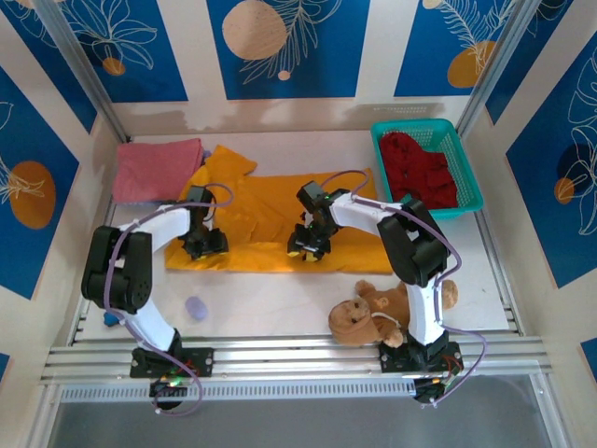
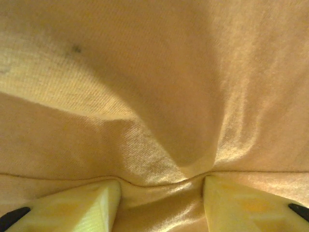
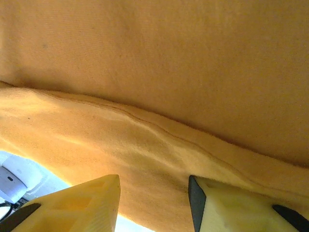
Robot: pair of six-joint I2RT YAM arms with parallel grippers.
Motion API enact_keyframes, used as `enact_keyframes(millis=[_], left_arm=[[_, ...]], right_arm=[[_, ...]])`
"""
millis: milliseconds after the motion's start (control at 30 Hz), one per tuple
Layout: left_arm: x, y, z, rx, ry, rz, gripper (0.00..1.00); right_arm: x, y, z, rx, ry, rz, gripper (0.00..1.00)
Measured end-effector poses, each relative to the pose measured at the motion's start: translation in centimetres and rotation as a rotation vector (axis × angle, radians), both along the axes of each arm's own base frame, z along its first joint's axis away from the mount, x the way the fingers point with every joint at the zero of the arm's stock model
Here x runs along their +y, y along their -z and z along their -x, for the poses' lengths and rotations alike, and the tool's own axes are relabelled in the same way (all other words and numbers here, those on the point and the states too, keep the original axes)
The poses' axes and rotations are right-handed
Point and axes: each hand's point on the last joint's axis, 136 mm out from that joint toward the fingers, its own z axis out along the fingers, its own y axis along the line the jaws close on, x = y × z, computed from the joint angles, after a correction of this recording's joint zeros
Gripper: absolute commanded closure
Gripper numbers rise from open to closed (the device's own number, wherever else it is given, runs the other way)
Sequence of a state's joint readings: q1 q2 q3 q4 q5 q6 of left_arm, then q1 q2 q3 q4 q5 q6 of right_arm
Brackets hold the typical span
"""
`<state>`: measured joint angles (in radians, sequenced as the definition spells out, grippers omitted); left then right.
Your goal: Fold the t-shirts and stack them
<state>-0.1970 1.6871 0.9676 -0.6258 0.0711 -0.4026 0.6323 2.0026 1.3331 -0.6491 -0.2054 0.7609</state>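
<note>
Shirt: mustard-orange cloth t-shirt lying spread out mid-table, beside the folded salmon-pink t-shirt
Left gripper: down on the shirt's near-left part, fingers spread, cloth puckered in the gap
Right gripper: at the shirt's near edge, fingers spread, hem running between them

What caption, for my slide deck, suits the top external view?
Left end effector and right end effector at the spread mustard-orange t-shirt; dark red t-shirt in teal basket.
</note>
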Motion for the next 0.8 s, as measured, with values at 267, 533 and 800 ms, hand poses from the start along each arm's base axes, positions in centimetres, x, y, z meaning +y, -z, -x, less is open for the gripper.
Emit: enact_keyframes(millis=[267,533,800], left_arm=[[0.0,-0.1,0.2,-0.014,-0.017,0.005,0.49],[0.4,-0.1,3.6,0.011,-0.040,0.016,0.49],[0.4,-0.8,5.6,0.057,-0.050,0.025,0.48]], right_arm=[[-0.1,0.1,1.8,0.035,-0.009,-0.043,0.57],[-1.2,0.0,4.7,0.072,-0.027,-0.027,0.57],[-2.6,-1.3,5.0,0.044,-0.036,0.023,0.57]])
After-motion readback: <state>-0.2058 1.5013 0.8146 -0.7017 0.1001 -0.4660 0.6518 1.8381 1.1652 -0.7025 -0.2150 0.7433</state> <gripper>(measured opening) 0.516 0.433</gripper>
